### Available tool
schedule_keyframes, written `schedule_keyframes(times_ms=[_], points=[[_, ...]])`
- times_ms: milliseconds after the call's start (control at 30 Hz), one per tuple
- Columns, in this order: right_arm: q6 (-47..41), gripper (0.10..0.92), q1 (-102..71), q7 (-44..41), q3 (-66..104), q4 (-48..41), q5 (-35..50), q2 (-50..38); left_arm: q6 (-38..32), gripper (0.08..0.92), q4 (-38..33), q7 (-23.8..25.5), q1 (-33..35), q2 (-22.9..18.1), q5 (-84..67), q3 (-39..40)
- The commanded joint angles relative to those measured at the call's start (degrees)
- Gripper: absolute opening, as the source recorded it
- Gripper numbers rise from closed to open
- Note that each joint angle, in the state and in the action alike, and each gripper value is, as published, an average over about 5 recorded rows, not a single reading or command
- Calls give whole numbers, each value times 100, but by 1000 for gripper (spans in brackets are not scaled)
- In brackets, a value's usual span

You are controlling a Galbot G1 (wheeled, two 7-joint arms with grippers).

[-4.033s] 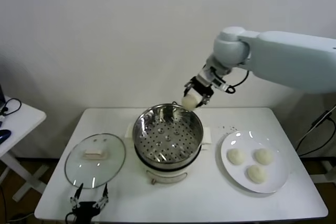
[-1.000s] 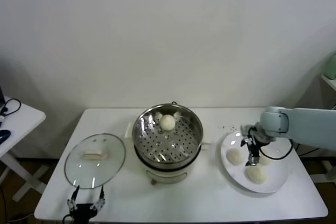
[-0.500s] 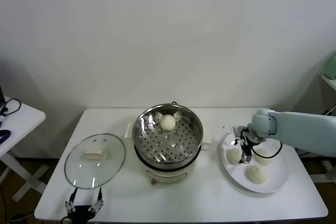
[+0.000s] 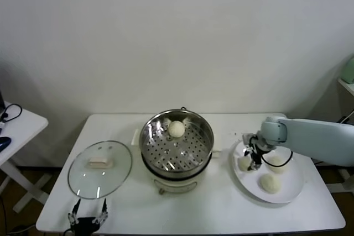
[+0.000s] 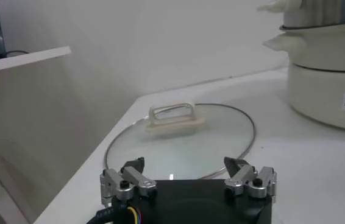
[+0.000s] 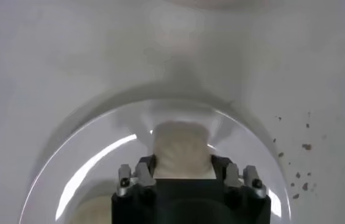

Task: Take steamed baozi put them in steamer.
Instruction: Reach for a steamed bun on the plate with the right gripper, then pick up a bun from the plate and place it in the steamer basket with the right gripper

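One off-white baozi (image 4: 176, 129) lies at the back of the shiny steel steamer (image 4: 157, 156), which sits on a cream cooker base. On the white plate (image 4: 290, 189) at the right lie three more buns. My right gripper (image 4: 249, 162) is down on the plate's left side, closing on the leftmost baozi (image 4: 244, 163). In the right wrist view that baozi (image 6: 181, 150) is between the fingers (image 6: 144, 168) of the right gripper (image 6: 183, 169). My left gripper (image 4: 87, 215) hangs open at the table's front left edge, holding nothing; its wrist view shows the left gripper (image 5: 184, 169) spread wide.
A flat glass lid (image 4: 99, 168) with a white knob lies on the table left of the steamer, just beyond the left gripper. Dark crumbs (image 4: 241, 134) speckle the table behind the plate. A small side table (image 4: 14, 128) stands at far left.
My right gripper has shifted left across the plate and is closing on the leftmost baozi. Four seconds ago it held a bun over the steamer; that bun now lies inside.
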Motion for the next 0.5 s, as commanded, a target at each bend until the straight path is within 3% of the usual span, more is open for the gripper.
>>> schedule_keyframes(times_ms=[33,267,500], points=[[14,599,147,-151,19,13,-19,26,5,823,-31,-1,5,-7,5,-8],[232,594,1560,-691,-766,446,278,97,3,823,-33,-2,5,-14,6,-3],[645,591,4078,-1581,-1906,1091,1176,492,8,823,-52,4,15,12,6,9]])
